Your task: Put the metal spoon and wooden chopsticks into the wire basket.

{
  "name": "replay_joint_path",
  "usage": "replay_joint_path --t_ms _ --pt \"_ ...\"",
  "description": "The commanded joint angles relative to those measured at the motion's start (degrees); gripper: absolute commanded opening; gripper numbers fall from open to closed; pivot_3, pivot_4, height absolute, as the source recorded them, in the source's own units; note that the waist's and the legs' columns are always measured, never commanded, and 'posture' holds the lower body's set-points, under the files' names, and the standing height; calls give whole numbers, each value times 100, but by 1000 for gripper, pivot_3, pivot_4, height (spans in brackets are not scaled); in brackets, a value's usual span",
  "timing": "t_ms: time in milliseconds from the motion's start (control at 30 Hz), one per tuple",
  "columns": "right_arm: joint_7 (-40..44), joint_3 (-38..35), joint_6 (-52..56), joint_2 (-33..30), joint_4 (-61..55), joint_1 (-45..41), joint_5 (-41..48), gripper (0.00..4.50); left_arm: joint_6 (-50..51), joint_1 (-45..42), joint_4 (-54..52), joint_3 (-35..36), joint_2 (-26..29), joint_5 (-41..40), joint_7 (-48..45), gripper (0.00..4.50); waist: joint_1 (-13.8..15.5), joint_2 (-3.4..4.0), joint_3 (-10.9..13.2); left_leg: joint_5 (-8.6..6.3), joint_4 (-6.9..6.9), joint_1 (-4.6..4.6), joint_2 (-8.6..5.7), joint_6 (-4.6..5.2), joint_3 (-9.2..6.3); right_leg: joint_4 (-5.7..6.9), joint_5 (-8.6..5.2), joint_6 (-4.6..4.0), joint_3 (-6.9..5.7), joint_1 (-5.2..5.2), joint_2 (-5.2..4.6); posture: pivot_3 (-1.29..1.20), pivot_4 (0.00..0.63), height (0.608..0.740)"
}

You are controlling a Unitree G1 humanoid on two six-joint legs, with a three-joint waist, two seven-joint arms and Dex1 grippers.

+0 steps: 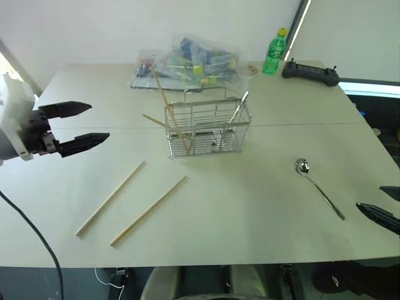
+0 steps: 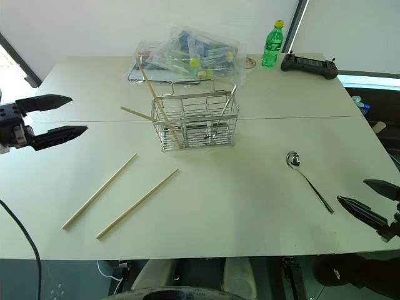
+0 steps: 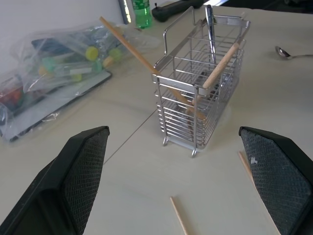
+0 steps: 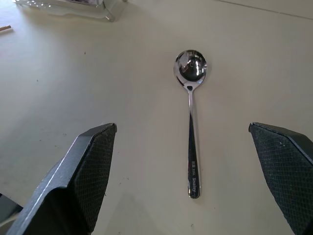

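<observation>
A wide pale bench [image 1: 262, 206] carries the scene, its near half largely bare, with open room between the loose pieces and the front edge. At the far edge lies one clear plastic bag [image 1: 187, 62] of colourful items, with one green bottle [image 1: 274, 52] with a yellow cap and one black controller [image 1: 310, 72] to its right. The wire basket [image 1: 207, 130] stands upright near the middle, holding two wooden chopsticks [image 1: 169, 112] that lean out over its left rim and one metal utensil propped in its right corner. Two more chopsticks [image 1: 149, 210] lie flat and apart on the bench, left of and nearer than the basket, roughly parallel. One metal spoon [image 4: 191, 122] lies alone on the right side, well clear of the basket, bowl toward the far side; its handle carries small engraved lettering, too fine to read with certainty. The left gripper [image 1: 84, 125] hovers off to the left with its fingers spread wide and empty. The right gripper [image 2: 369, 200] hangs near the bench's right edge, just short of the spoon's handle end, fingers likewise parted, holding nothing.
</observation>
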Motion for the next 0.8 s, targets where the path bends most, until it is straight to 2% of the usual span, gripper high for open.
replay_joint_path --t_ms 33,433,800 --pt "-59 -148 -20 -4 -100 -54 77 4484 -164 -82 -34 31 26 56 -13 4495 -1 0 0 0 0 1 0 0 0 1 0 0 0 0 0 0 150 731" --pt "-88 -76 24 -42 -125 -169 62 4484 -57 -190 -49 -44 -16 88 163 4495 -1 0 0 0 0 2 0 0 0 1 1 1 0 2 0 0 150 731" --pt "-517 253 127 -232 -230 -710 -10 4484 814 -268 -1206 -69 -332 -891 829 4495 -1 0 -2 0 8 3 0 0 0 7 3 3 1 5 1 0 150 731"
